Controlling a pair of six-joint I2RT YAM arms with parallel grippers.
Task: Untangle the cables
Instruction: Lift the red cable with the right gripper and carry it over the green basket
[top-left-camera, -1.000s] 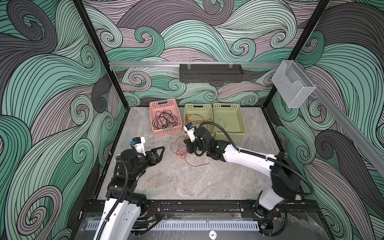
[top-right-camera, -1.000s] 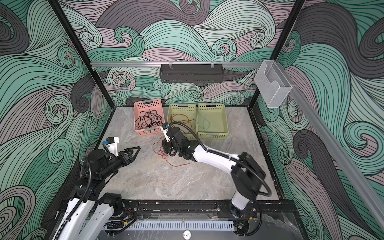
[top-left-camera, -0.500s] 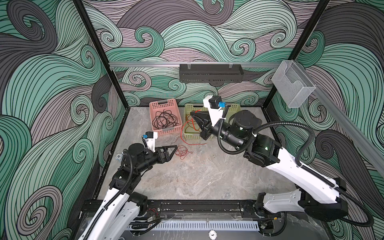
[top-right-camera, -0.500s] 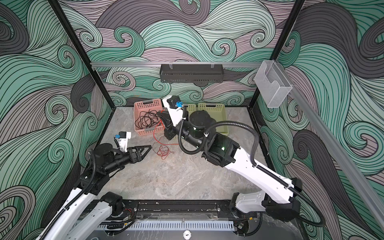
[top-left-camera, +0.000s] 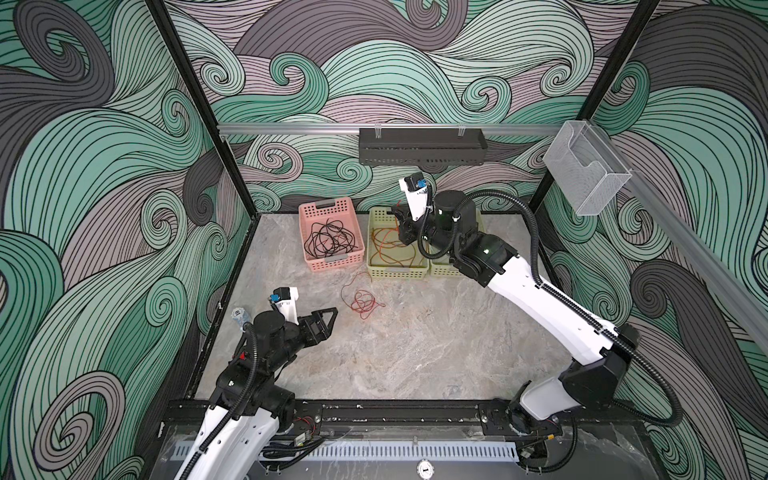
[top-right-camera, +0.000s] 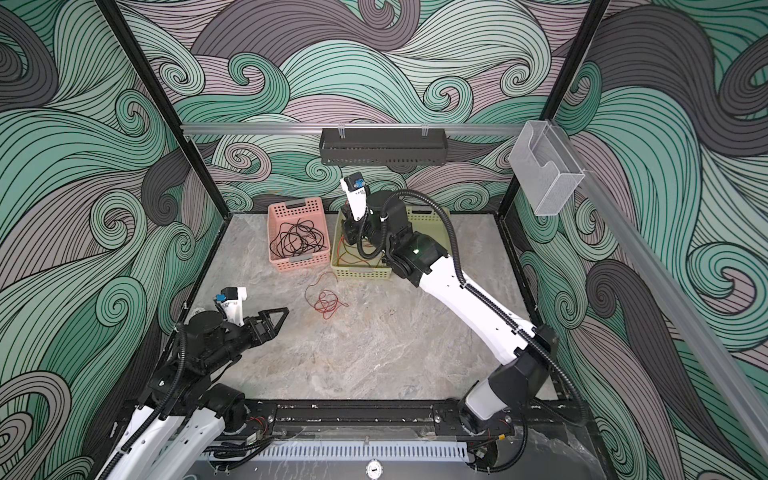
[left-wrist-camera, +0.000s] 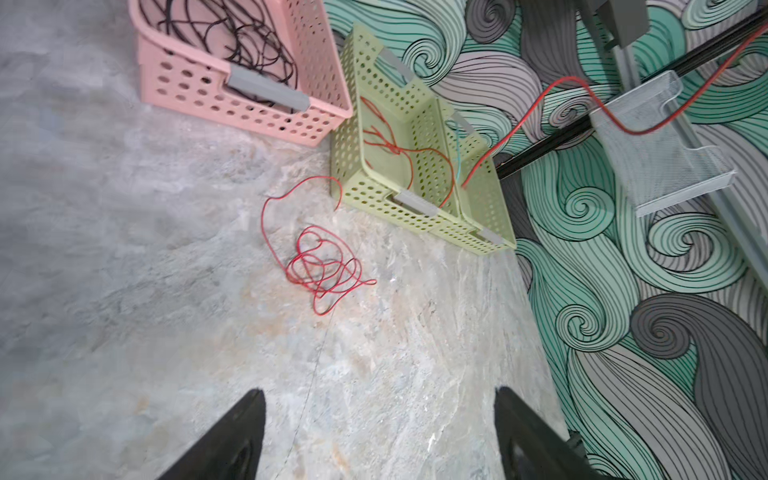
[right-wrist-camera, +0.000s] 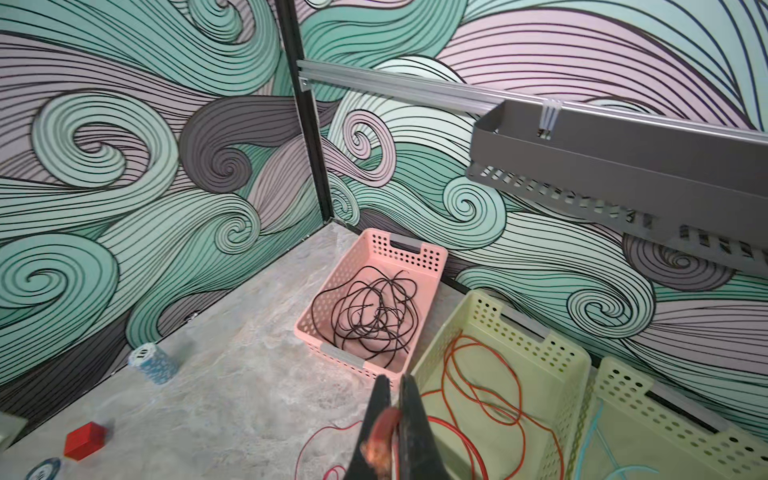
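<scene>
Red wire tangle (top-left-camera: 363, 302) lies loose on the grey marble-look tabletop (top-left-camera: 415, 353), just in front of the baskets. One tail curves toward the corner of the pale green perforated plastic basket (top-left-camera: 399, 272). The long black wire bundle (top-left-camera: 328, 241) is in the pink perforated plastic basket (top-left-camera: 336, 262). Orange-brown wire loops (top-left-camera: 388, 251) are in the pale green one. The short light teal wire piece (left-wrist-camera: 457, 153) is in the second pale green basket (left-wrist-camera: 490, 199) beside it.

Right gripper (right-wrist-camera: 395, 380): jaws together, pinching a thin red strand (left-wrist-camera: 496, 143) above the green baskets. In the left wrist view it rises from the basket rim and runs out of frame. Can't tell whether it belongs to the table clump or is separate.

Left gripper (left-wrist-camera: 376, 399): jaws wide apart and empty, over bare table, aimed at the red wire tangle and near it, not touching.

Handling, my read:
- The wire is light and limp and holds loose curls.
- It's thin enough to slip off a flat pad.
- Tugging the middle of the clump likely tightens the crossings.

Best hold is the free tail or an outer loop standing clear of the clump, pinched square across the pads. Then draw it out slowly while the other claw pins or lifts the rest. Basket holes and rims are a snag risk.
</scene>
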